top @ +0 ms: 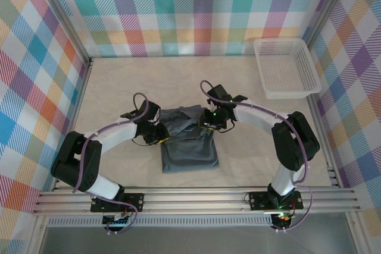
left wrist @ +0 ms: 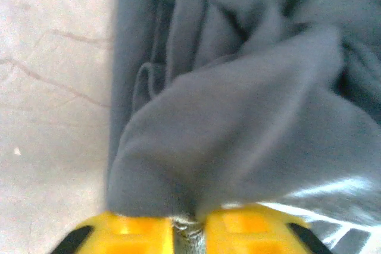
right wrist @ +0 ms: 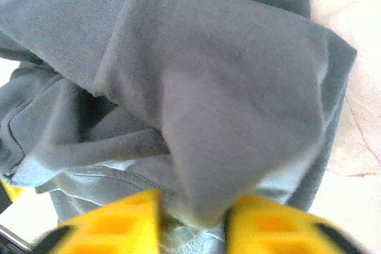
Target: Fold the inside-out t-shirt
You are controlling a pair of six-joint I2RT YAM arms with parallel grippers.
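Note:
The dark slate-grey inside-out t-shirt (top: pixel 189 150) lies partly folded in the middle of the table, its far part bunched up between the two arms. My left gripper (top: pixel 159 135) is at the shirt's left edge. In the left wrist view its yellow fingers (left wrist: pixel 131 233) are shut on a raised fold of the t-shirt (left wrist: pixel 250 117), which comes to a pinch between them. My right gripper (top: pixel 209 124) is at the shirt's upper right. In the right wrist view its yellow fingers (right wrist: pixel 119 221) are closed round a thick bunch of the t-shirt (right wrist: pixel 226 75).
A white mesh basket (top: pixel 287 68) stands at the back right corner, apart from the shirt. Metal rails (top: pixel 196 197) run along the near edge. Plaid walls close in the beige table (top: pixel 119 87) on three sides.

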